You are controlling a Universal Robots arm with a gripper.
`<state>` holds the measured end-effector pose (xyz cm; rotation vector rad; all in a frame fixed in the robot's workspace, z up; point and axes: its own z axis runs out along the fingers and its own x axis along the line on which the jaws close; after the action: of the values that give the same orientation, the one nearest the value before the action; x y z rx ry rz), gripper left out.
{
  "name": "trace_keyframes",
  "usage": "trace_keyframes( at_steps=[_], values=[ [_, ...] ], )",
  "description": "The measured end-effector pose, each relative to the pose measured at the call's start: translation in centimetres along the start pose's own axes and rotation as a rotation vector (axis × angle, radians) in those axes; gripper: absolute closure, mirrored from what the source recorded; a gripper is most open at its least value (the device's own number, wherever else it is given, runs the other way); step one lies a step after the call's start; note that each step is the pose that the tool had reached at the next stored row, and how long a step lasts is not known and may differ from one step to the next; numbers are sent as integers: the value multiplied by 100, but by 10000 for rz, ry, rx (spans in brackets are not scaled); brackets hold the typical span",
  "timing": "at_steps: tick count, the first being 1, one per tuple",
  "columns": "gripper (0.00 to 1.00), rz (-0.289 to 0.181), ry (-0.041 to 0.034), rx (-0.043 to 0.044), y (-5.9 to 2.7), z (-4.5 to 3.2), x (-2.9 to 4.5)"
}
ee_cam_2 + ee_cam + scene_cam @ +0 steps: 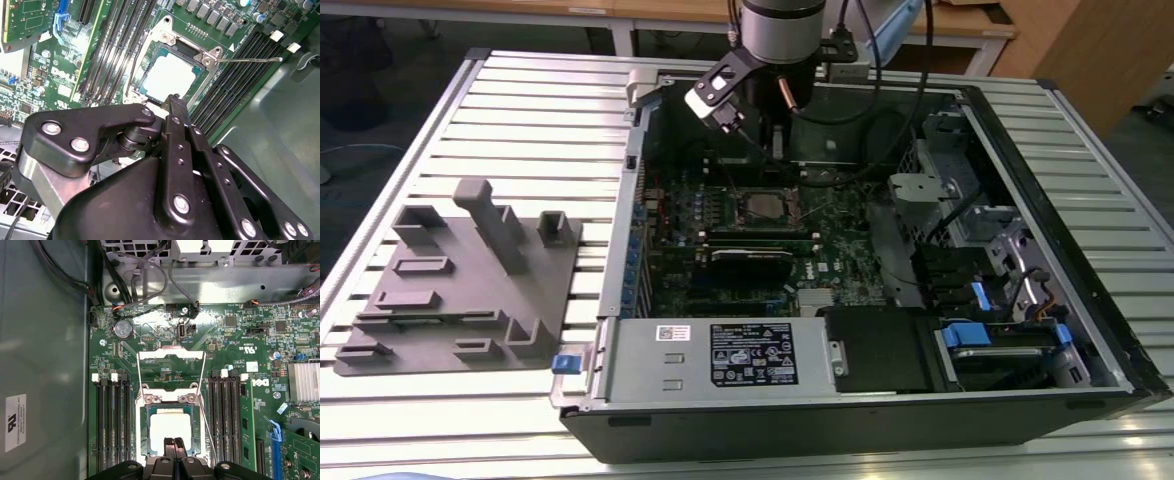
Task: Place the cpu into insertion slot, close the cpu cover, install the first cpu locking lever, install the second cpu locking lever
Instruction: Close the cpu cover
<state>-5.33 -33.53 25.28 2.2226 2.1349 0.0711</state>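
Note:
The cpu (170,427) lies flat in the insertion slot (145,440), its silvery top bright in both wrist views (167,77). The cpu cover (171,356), a thin metal frame with a window, stands open, swung back from the slot. One thin locking lever (250,60) sticks out sideways from the slot; the other lever (131,82) runs along the opposite edge. My gripper (175,444) hovers just above the cpu's near edge with its fingertips (175,102) pressed together and nothing between them. In the exterior view the gripper (777,155) reaches into the case above the slot (761,207).
Black memory slots (112,425) flank the socket on both sides. A finned heatsink (302,382) and cables (145,285) sit nearby. The case wall (634,230) and drive bays (987,260) hem the board in. A grey fixture plate (460,280) lies on the table at the exterior view's left.

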Motion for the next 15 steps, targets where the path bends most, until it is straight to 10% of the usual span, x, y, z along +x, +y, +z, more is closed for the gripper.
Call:
trace_keyframes(
  at_steps=[15],
  values=[
    [89,0,-2,1,3,-38,-1]
  ],
)
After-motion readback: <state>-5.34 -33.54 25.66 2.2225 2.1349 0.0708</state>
